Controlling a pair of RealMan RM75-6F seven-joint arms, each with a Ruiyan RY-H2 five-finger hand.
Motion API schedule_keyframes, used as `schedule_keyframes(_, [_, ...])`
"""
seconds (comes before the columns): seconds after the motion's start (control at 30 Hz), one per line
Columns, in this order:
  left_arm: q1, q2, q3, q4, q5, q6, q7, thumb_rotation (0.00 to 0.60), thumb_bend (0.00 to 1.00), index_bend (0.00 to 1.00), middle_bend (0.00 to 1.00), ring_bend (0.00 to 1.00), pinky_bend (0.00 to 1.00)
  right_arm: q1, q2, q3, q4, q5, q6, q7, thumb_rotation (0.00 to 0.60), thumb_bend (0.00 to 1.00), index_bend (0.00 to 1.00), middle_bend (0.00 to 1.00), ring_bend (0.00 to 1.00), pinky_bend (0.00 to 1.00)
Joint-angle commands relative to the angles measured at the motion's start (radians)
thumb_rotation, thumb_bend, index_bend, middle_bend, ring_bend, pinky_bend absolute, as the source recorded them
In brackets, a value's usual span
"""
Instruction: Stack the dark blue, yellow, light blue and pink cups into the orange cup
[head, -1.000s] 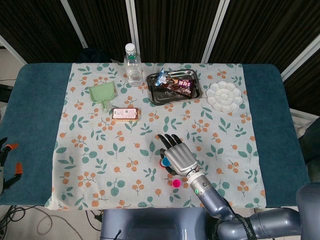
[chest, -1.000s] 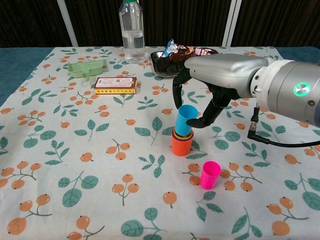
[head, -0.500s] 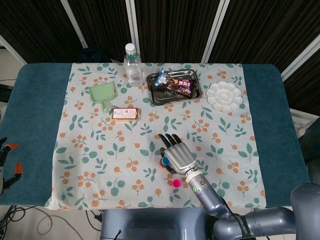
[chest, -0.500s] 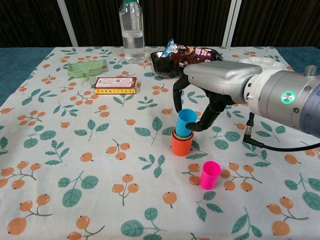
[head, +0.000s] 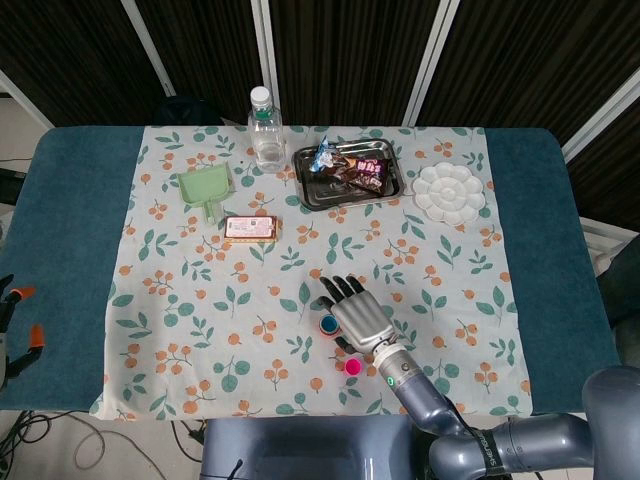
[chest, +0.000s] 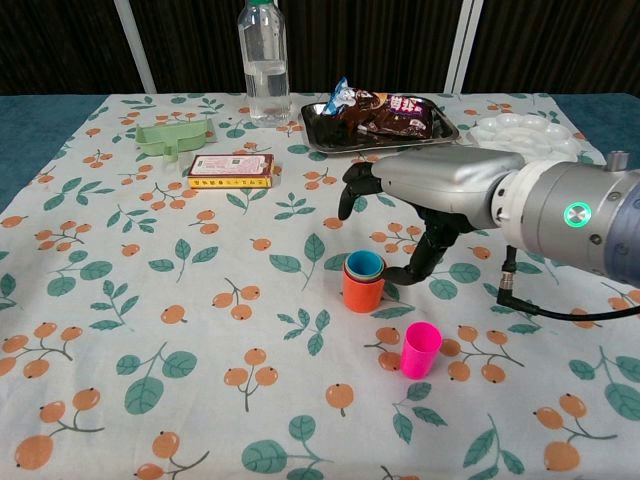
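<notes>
Your right hand (chest: 420, 200) is hovering just above and behind the orange cup (chest: 362, 291), fingers spread and holding nothing. The light blue cup (chest: 364, 264) sits nested down in the orange one, with a yellow rim just showing around it. The pink cup (chest: 420, 349) stands upright on the cloth (chest: 150, 300) nearby, toward the front right. Your left hand is just in view at the far left edge of the head view.

No legible text anywhere, not even on the flat orange printed box (chest: 231, 170) or the snack packets (chest: 385, 108) beyond the hand.
</notes>
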Motion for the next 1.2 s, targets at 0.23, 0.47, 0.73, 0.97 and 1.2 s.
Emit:
schedule_keyframes(0.23, [-0.001, -0.002, 0.0, 0.001, 0.003, 0.001, -0.004, 0.6, 0.47, 0.25, 0.06, 0.0, 0.07, -0.056, 0.083, -0.018, -0.083, -0.067, 0.079, 0.021, 0.6, 0.4, 0.12, 0.0, 0.02, 0.11])
schedule_keyframes(0.47, [-0.004, 0.006, 0.01, -0.003, 0.021, -0.01, -0.008, 0.6, 0.47, 0.25, 0.06, 0.0, 0.06, -0.115, 0.193, -0.082, -0.17, -0.158, 0.11, 0.038, 0.6, 0.4, 0.12, 0.0, 0.02, 0.11])
schedule_keyframes(0.73, [-0.012, 0.019, 0.026, 0.002, 0.061, -0.021, -0.02, 0.6, 0.47, 0.25, 0.06, 0.0, 0.05, -0.221, 0.274, -0.223, -0.216, -0.332, 0.129, 0.093, 0.6, 0.4, 0.12, 0.0, 0.01, 0.1])
schedule_keyframes(0.97, [-0.015, 0.021, 0.033, 0.006, 0.074, -0.026, -0.025, 0.6, 0.46, 0.25, 0.06, 0.0, 0.05, -0.295, 0.256, -0.272, -0.19, -0.421, 0.139, 0.16, 0.6, 0.4, 0.12, 0.0, 0.01, 0.1])
schedule_keyframes(1.2, [-0.014, 0.022, 0.033, 0.007, 0.068, -0.026, -0.025, 0.6, 0.46, 0.25, 0.06, 0.0, 0.05, -0.352, 0.162, -0.288, -0.129, -0.478, 0.139, 0.158, 0.6, 0.4, 0.12, 0.0, 0.01, 0.1])
